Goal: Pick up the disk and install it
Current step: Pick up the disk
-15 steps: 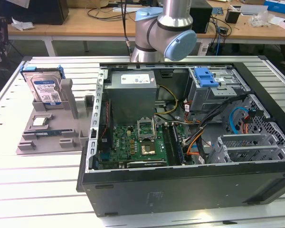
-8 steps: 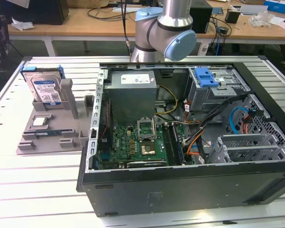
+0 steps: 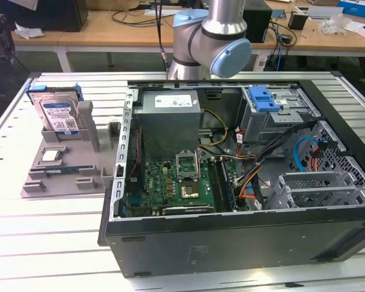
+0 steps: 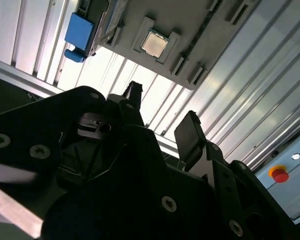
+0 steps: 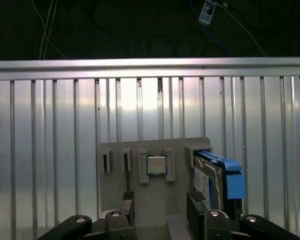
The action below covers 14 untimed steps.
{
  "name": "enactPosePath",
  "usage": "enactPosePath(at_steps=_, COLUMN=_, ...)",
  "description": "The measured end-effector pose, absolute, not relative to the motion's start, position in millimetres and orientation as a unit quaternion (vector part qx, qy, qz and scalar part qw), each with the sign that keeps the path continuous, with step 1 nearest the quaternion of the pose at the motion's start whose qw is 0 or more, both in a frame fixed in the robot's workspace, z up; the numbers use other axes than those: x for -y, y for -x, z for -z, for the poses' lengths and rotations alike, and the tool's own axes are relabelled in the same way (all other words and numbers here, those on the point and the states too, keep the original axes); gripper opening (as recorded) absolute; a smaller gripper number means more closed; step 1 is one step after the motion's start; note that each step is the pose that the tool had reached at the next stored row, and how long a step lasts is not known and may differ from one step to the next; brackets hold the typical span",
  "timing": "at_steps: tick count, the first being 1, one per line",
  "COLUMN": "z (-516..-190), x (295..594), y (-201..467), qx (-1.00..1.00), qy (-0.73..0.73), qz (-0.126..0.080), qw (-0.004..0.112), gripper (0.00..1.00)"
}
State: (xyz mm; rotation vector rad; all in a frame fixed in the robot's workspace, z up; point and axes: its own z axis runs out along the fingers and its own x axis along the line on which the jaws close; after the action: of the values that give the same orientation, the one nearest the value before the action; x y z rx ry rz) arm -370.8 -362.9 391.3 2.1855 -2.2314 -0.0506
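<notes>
Disk (image 3: pixel 58 115) stands on edge in the grey fixture (image 3: pixel 33 181), at the exterior view's left of the computer case (image 3: pixel 231 243). Gripper (image 5: pixel 161 204) spread, empty. Judged rigid, weighty, shock-sensitive; grip across its flat faces.

The gripper (image 5: pixel 161 212) faced a grey holder (image 5: pixel 152 144) on the ribbed metal table (image 5: pixel 50 150), its two fingers spread apart with nothing between them. The holder carried a processor chip (image 5: pixel 156 164) and, just beside it, the disk (image 5: pixel 212 182), seemingly standing on edge in its slot.
</notes>
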Motion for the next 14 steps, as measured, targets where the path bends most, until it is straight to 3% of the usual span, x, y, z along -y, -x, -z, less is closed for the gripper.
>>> enactPosePath(at_steps=14, z=-387.4, x=323.1, y=369.7, qx=0.714, qy=-0.699, qz=0.017, qw=0.009, gripper=0.54)
